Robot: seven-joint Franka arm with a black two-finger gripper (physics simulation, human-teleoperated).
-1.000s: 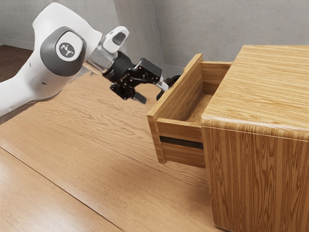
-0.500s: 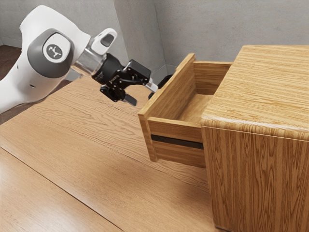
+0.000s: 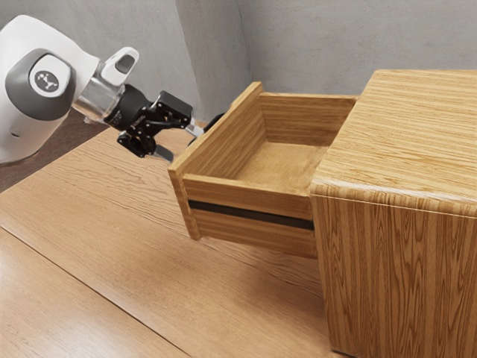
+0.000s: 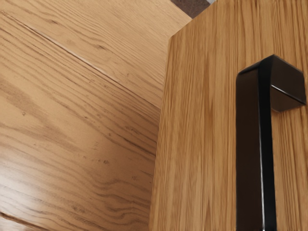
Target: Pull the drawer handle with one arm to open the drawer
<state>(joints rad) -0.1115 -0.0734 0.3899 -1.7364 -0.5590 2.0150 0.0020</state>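
Observation:
The wooden drawer [image 3: 246, 195] stands pulled far out of the oak cabinet [image 3: 402, 224], its inside bare. A black bar handle [image 3: 216, 118] sticks out of the drawer front on the side away from the cabinet, mostly hidden behind that front. My black gripper [image 3: 179, 142] is at this handle, coming in from the exterior view's left, with its fingers [image 3: 162, 155] on either side of the bar. In the wrist view the handle [image 4: 255, 159] runs along the drawer front [image 4: 202, 120], right under my hand.
The cabinet stands on a wide wooden table [image 3: 97, 246] that stretches toward the exterior view's left and front. A grey wall [image 3: 313, 37] rises behind it. Dark floor [image 3: 45, 153] shows beyond the table edge under my arm.
My hand has moved toward the exterior view's left with the handle, and the drawer has slid much farther out of the cabinet, baring its inside.

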